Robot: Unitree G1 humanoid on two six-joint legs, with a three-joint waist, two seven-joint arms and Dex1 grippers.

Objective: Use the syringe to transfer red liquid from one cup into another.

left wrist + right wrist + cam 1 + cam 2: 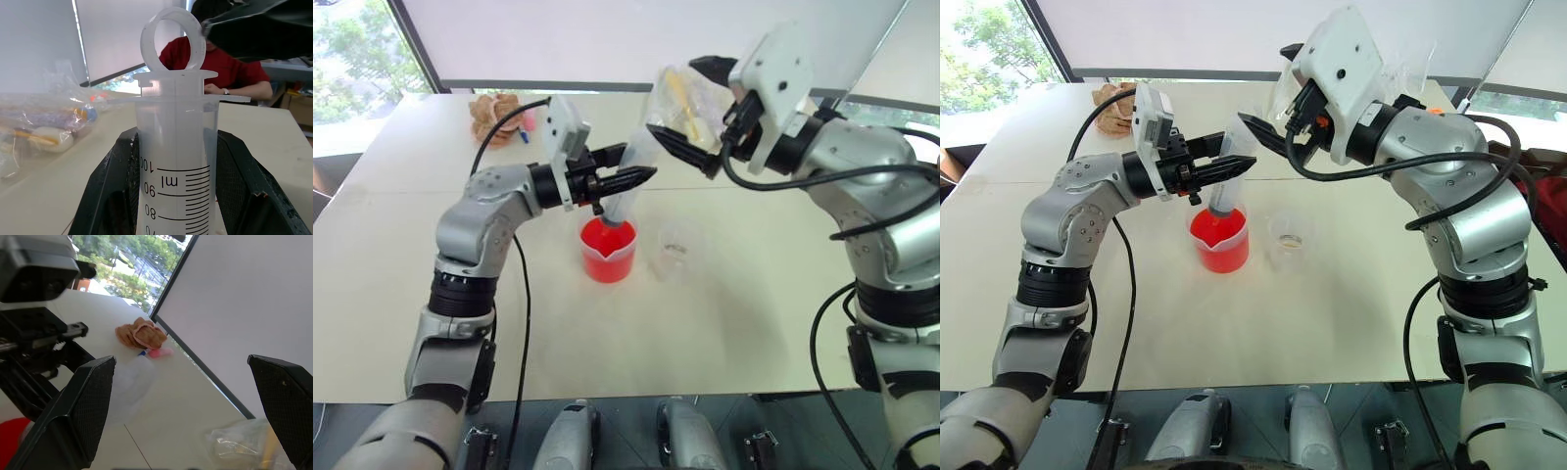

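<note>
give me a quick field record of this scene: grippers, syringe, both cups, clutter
left gripper: shut on the syringe barrel
syringe: tilted, tip down in the beaker
right gripper: open, holding nothing, near the syringe's top
beaker: holds red liquid
small cup: beside the beaker, apart, nearly empty
clutter: plastic bag, crumpled cloth at the far edge

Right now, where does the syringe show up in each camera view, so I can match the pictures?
Left eye view: the syringe is centre, tilted, its tip in the beaker.
Right eye view: the syringe is left of centre, above the beaker.
Left wrist view: the syringe is central, between the black fingers.
Right wrist view: a blurred clear shape, probably its top.
Shared landmark: the crumpled cloth.
</note>
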